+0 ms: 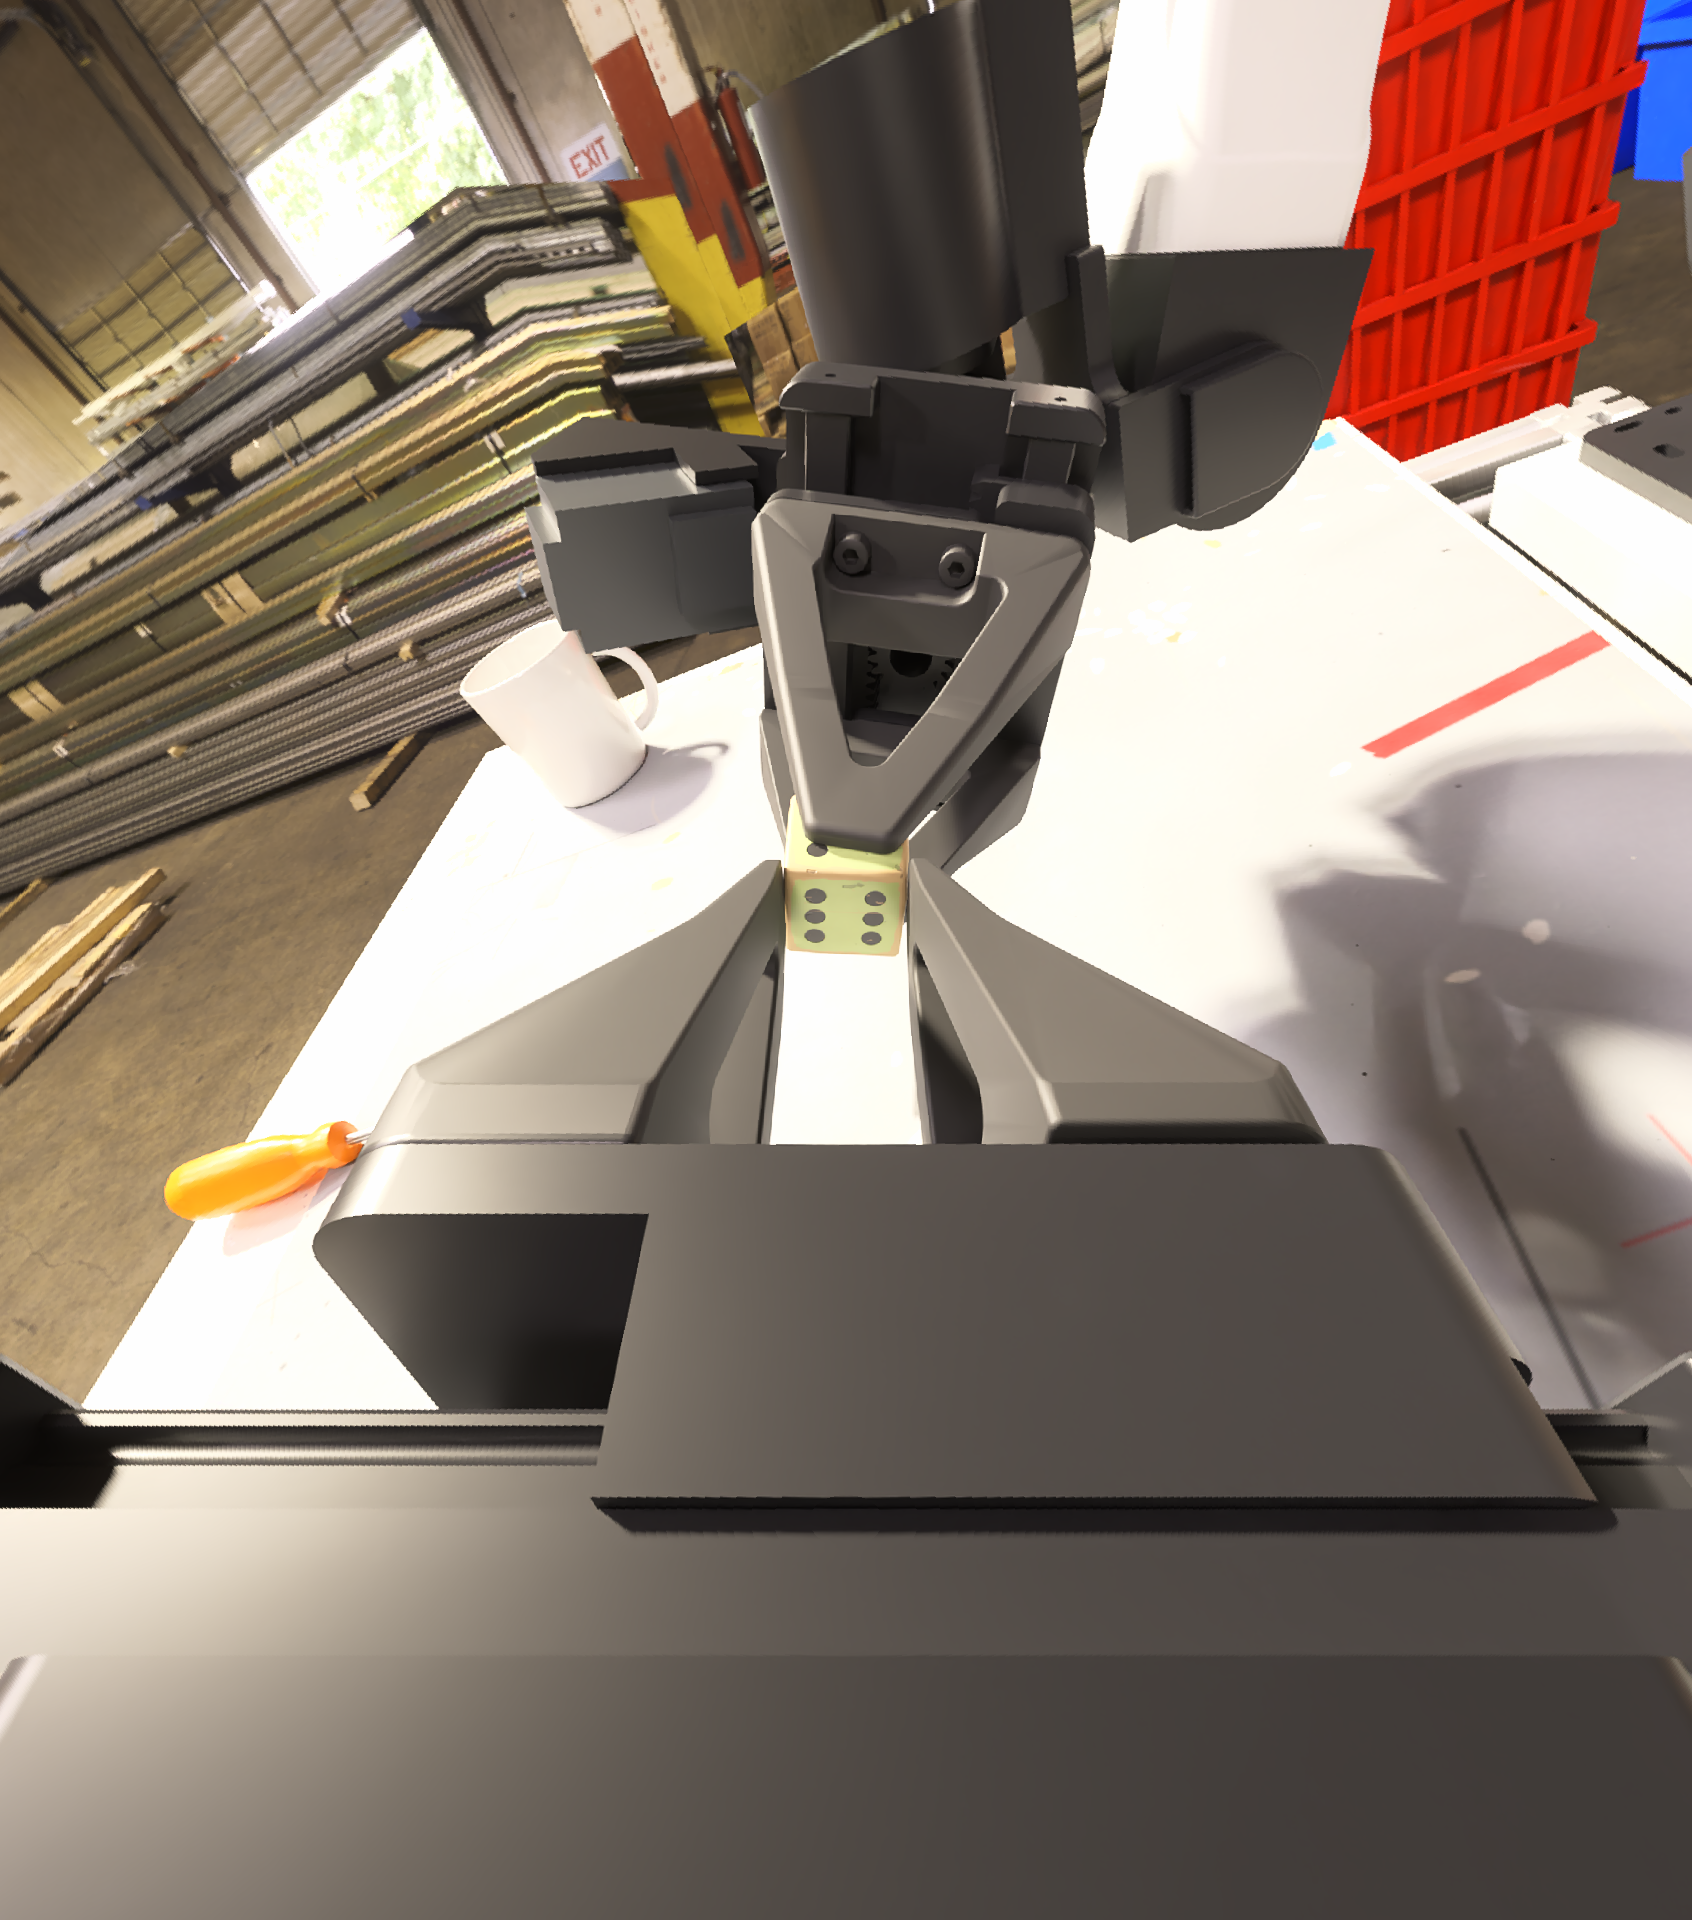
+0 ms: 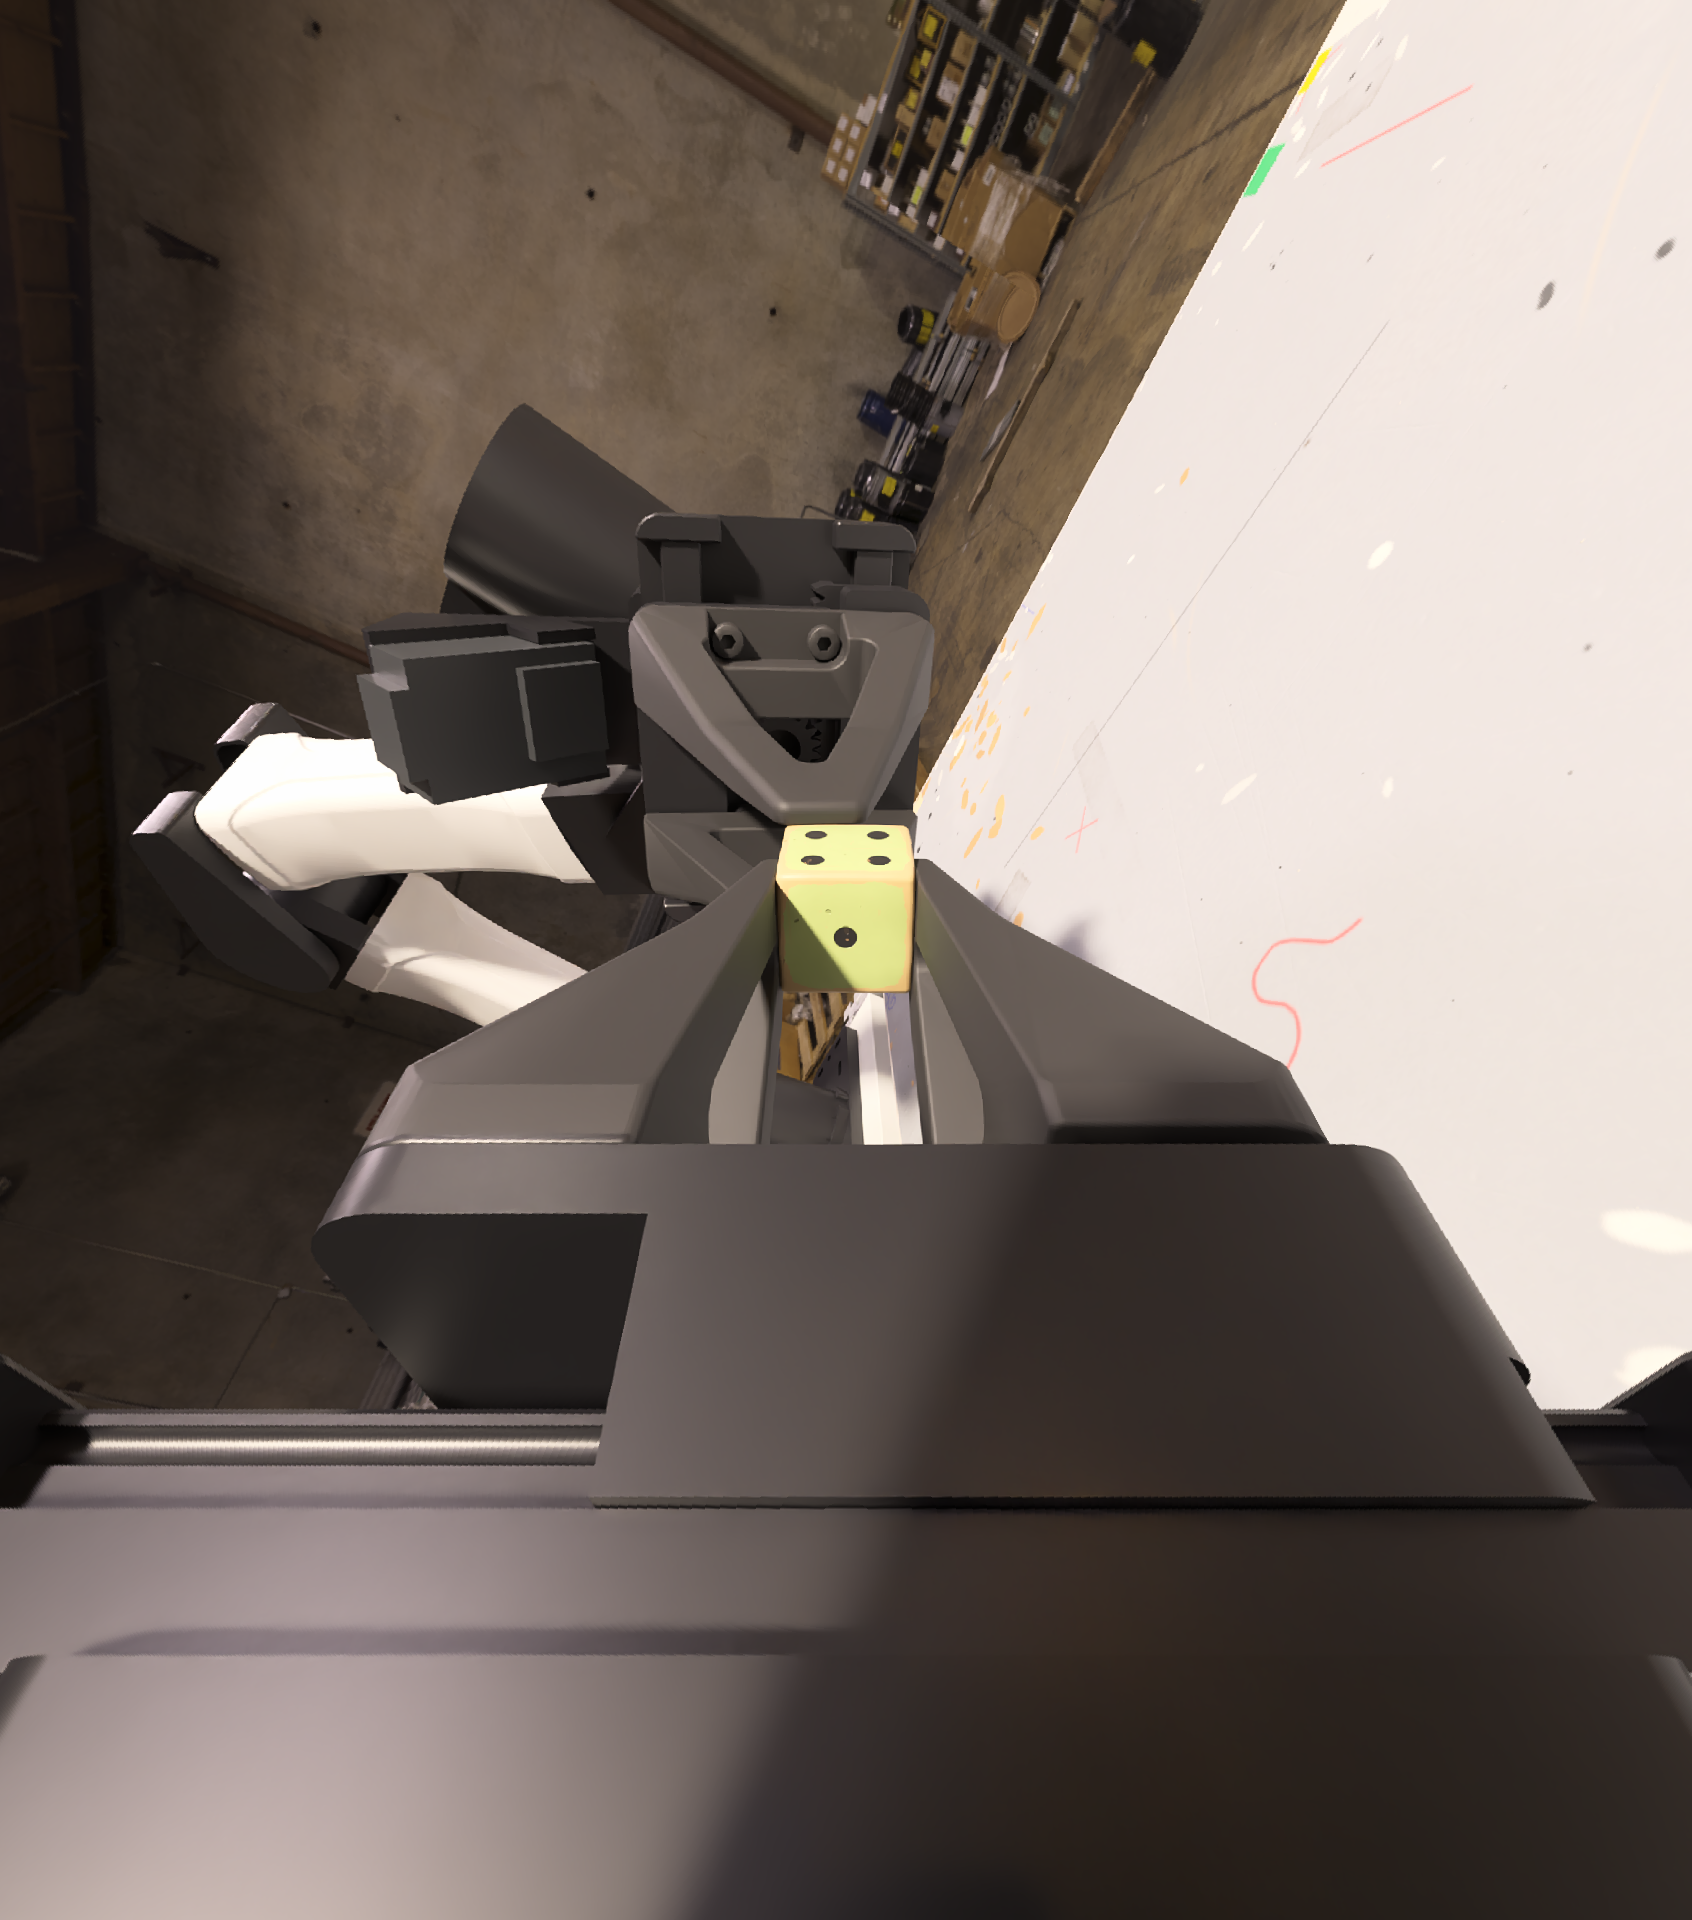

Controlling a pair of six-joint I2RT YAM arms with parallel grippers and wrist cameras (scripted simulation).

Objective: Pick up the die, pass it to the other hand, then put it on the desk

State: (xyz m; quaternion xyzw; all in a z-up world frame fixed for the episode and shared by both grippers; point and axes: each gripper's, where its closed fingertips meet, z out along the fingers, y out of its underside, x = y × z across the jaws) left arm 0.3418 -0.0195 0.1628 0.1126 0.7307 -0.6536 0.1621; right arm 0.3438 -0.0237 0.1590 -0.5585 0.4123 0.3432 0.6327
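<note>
A pale yellow-green die (image 1: 842,920) with black pips hangs in the air above the white desk (image 1: 1185,727). My left gripper (image 1: 844,904) is shut on it, one finger on each side. The right gripper reaches in from the far side, and its upper finger (image 1: 863,790) presses on the die's top; its lower finger is hidden. In the right wrist view the die (image 2: 842,925) sits between my right gripper's (image 2: 844,914) fingertips, which touch both sides. The left gripper's finger (image 2: 800,769) meets the die from beyond. The desk (image 2: 1444,623) lies to the right.
A white mug (image 1: 561,717) stands near the desk's far left edge. An orange-handled screwdriver (image 1: 250,1174) lies at the left edge, partly hidden by my left gripper. A red crate (image 1: 1486,208) stands behind the desk. A red tape strip (image 1: 1486,691) marks the desk.
</note>
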